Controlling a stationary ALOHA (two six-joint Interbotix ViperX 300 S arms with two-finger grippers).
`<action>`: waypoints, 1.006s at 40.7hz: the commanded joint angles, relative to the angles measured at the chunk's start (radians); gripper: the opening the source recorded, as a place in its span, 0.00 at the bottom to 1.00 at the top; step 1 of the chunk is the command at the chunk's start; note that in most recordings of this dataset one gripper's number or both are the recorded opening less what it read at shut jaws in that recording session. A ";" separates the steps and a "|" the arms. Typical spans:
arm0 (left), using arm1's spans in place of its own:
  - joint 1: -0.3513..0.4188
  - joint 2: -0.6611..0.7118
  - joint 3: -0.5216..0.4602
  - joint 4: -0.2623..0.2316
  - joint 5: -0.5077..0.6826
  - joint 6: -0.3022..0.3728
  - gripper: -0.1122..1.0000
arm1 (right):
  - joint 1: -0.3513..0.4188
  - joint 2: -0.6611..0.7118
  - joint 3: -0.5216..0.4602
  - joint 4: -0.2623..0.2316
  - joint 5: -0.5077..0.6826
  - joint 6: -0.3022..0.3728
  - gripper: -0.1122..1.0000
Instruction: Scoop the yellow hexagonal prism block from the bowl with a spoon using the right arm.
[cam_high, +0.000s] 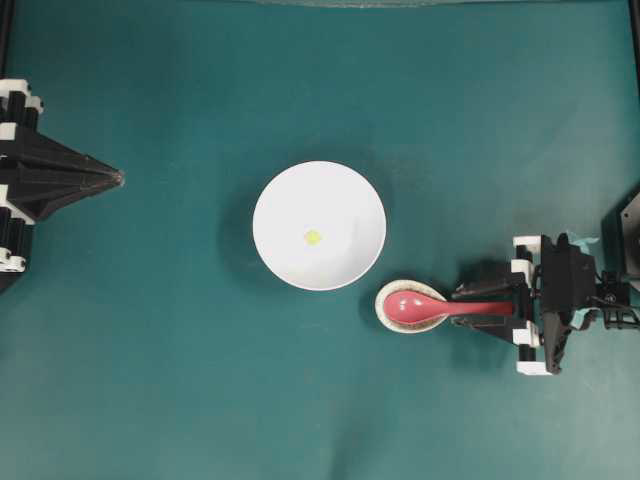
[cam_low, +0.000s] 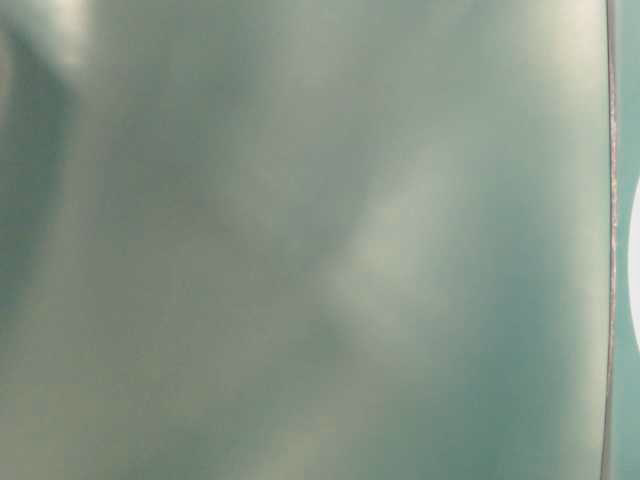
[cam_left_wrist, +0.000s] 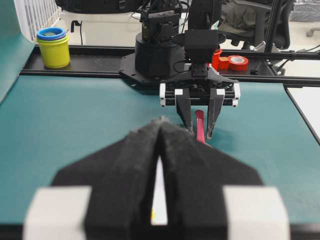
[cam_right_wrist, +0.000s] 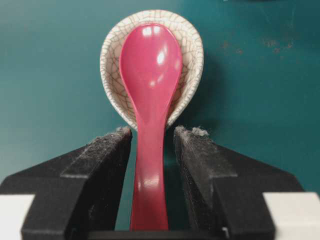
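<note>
On the spoon rest (cam_right_wrist: 112, 75) right of the bowl (cam_high: 319, 225) lies the spoon (cam_right_wrist: 150, 100), handle btwn the wide-open right gripper (cam_right_wrist: 152, 137) w/o touching; block (cam_high: 313, 237) sits in bowl; left gripper (cam_left_wrist: 160, 125) closed, empty.

Both arms are built of matte black links and brackets. The left hand (cam_high: 112, 178) ends in 2 long black fingers (cam_left_wrist: 125, 175) that taper to a point, faced with coarse, fuzzy black padding; a white block sits at the base of each finger. The right hand (cam_high: 462, 300) carries 2 narrower black fingers (cam_right_wrist: 95, 165) with frayed grey-flecked pads and white blocks at their roots, hung from a slotted rail with white end caps. Teal tape marks the right wrist. A boxy black camera housing, thin black cables and a round black base complete that arm.
</note>
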 joint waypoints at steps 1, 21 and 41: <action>0.000 0.008 -0.025 0.003 -0.005 -0.002 0.09 | 0.005 -0.008 -0.003 0.002 -0.002 -0.002 0.52; 0.000 0.008 -0.025 0.003 -0.005 -0.002 0.09 | 0.005 -0.009 -0.008 -0.005 -0.005 -0.008 0.30; 0.002 -0.006 -0.028 0.003 -0.005 0.000 0.09 | -0.006 -0.261 -0.018 -0.005 0.120 -0.046 0.30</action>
